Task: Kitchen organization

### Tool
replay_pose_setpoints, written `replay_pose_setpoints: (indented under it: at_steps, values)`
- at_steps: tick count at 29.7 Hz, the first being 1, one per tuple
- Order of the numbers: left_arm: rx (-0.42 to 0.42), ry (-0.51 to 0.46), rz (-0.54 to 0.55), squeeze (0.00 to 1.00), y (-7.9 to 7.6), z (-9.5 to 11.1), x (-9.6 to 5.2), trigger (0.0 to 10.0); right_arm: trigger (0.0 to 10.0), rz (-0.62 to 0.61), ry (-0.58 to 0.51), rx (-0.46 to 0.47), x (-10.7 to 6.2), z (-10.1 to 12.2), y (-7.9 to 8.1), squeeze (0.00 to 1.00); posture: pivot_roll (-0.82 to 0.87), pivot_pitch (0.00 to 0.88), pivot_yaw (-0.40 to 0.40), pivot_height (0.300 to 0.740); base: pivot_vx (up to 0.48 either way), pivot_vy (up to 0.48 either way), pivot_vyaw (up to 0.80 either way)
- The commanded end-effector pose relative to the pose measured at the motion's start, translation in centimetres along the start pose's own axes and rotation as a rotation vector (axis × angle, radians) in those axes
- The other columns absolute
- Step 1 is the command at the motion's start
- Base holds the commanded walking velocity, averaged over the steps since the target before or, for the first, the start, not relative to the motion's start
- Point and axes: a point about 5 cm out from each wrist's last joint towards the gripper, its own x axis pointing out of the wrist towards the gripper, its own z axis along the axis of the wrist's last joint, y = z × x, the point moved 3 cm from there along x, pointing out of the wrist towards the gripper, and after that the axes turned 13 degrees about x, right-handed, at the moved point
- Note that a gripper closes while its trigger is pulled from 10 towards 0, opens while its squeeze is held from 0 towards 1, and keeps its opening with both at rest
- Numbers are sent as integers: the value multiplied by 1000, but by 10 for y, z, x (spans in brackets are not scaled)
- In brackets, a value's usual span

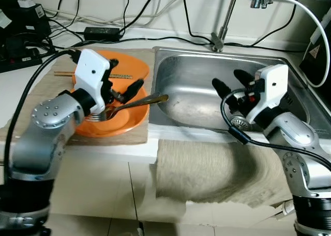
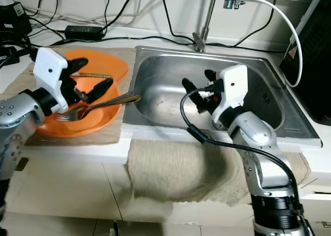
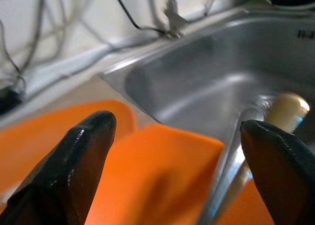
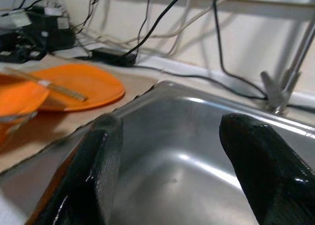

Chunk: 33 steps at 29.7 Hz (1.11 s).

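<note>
An orange bowl [image 1: 120, 120] sits on a tan mat left of the sink. A fork [image 1: 135, 104] lies in it, tines down and its golden handle [image 3: 288, 109] sticking out over the sink's edge. My left gripper [image 1: 124, 76] hovers just above the bowl, open, with the fork handle beside one finger [image 3: 275, 171]. Behind the bowl lies a flat orange plate [image 1: 132, 65] with a chopstick [image 4: 54, 87] across it. My right gripper [image 1: 232, 81] hangs open over the steel sink [image 1: 201, 65], holding nothing.
A faucet [image 1: 223, 32] rises behind the sink. Black cables and a power adapter [image 1: 101, 33] run along the back of the counter. A beige cloth [image 1: 207, 169] drapes over the counter's front edge below the sink. A drain [image 1: 239, 122] shows by my right arm.
</note>
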Motion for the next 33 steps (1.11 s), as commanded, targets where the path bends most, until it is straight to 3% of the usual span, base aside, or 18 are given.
replay_pose_setpoints:
  at_steps: [1, 3, 5, 6, 7, 8, 11, 14, 19, 21, 25, 33]
  values:
    - [-24, 4, -113, 1000, -4, 4, 0, 10000, 10000, 102, 21, -40, -2, 3, 12, 0, -23, 0, -30, 740, 0, 0, 0]
    - [-20, 17, -164, 1000, -3, 4, -2, 10000, 10000, 159, 58, -51, -5, 1, 15, 0, -21, 0, -31, 740, 0, 0, 0]
    - [-4, 51, -146, 1000, 6, -1, -1, 10000, 10000, 183, 78, -58, -8, 1, 14, 0, -20, 0, -31, 740, 0, 0, 0]
    - [-2, 77, -124, 710, 12, -5, 1, 10000, 10000, 185, 81, -65, -8, 1, 13, 0, -20, 0, -31, 740, 0, 0, 0]
    - [-2, 77, -124, 710, 12, -5, 1, 10000, 10000, 185, 81, -65, -8, 1, 13, 0, -20, 0, -31, 740, 0, 0, 0]
    - [5, 131, -86, 0, 21, -14, 2, 10000, 10000, 187, 84, -73, -8, 1, 12, 0, -20, 0, -31, 740, 0, 0, 0]
    - [-22, 185, -47, 0, 31, -24, 3, 10000, 10000, 206, 90, -83, -7, 1, 14, 0, -22, 0, -26, 740, 0, 0, 0]
    - [-64, 202, -80, 0, 32, -29, 1, 10000, 10000, 233, 102, -94, -7, 0, 16, 0, -22, 0, -27, 740, 0, 0, 0]
    - [-113, 175, -126, 0, 30, -30, 2, 10000, 10000, 244, 105, -91, -6, 0, 16, 0, -21, 0, -28, 740, 0, 0, 0]
    - [-142, 121, -165, 0, 29, -23, 4, 10000, 10000, 275, 109, -81, -6, 0, 20, 0, -22, 0, -28, 740, 0, 0, 0]
    - [-145, 93, -199, 0, 28, -19, 4, 10000, 10000, 296, 110, -71, -5, 0, 22, 0, -21, 0, -28, 740, 0, 0, 0]
    - [-85, 142, -271, 0, 22, -29, 5, 10000, 10000, 352, 136, -69, -6, -1, 27, 0, -23, 0, -26, 740, 0, 0, 0]
